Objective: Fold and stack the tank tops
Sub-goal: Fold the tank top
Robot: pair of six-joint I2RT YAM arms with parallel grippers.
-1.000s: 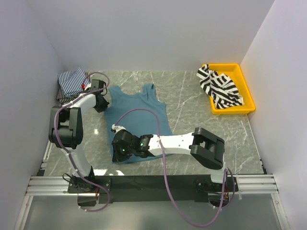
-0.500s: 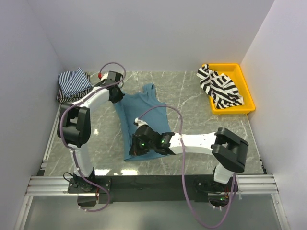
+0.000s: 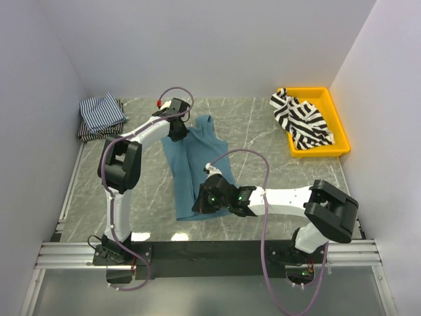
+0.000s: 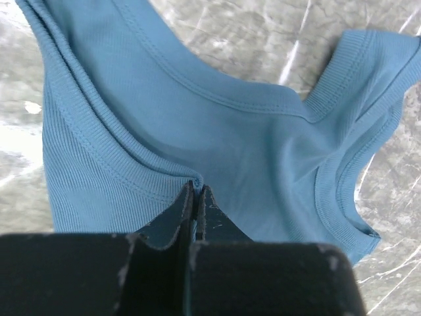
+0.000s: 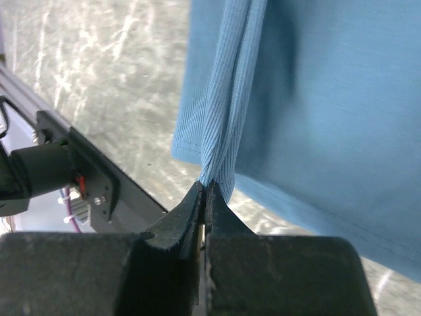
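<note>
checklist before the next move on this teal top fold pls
1. Left fingers shut on the armhole edge of the plain teal-blue cloth tank top: ok.
2. Right fingers shut on a pinched fold at the top's hem end: ok.
3. Lifted side lines up with the side lying on the grey marble table: cannot tell.
4. Folded finely striped blue-white tops lie apart from both arms: ok.
5. Black-and-white striped top folded: not ok, it lies crumpled in the yellow plastic tray.
</note>
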